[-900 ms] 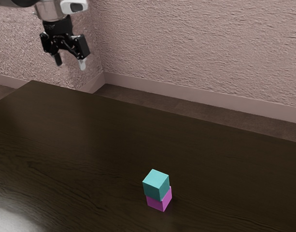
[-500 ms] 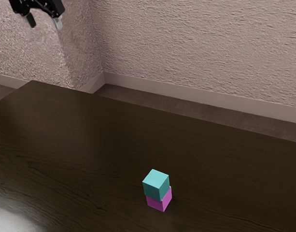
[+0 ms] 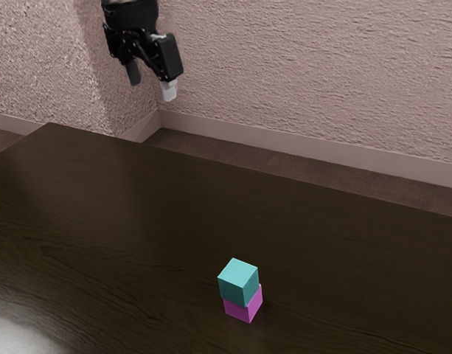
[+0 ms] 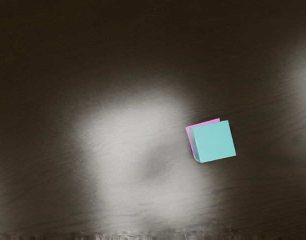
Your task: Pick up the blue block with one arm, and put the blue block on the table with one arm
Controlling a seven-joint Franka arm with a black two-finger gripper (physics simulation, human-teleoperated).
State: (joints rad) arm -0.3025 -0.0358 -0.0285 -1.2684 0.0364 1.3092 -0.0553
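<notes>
Fingers [image 3: 169, 91] of the gripper [image 3: 152, 88] stand apart, empty, at the exterior view's upper left. Blue block [image 3: 238, 282] rests on the pink block [image 3: 244, 307], lower centre. Probable step: approach. Next: align overhead, then descend.

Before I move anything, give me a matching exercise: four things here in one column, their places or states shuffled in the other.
1. Light-blue cube block
2. Magenta cube block
3. Dark wooden table
4. Black two-finger gripper

A. Open and empty
B. Supporting the whole stack
C. Top of the stack
D. Lower block of the stack

Pairs: 1-C; 2-D; 3-B; 4-A
</notes>
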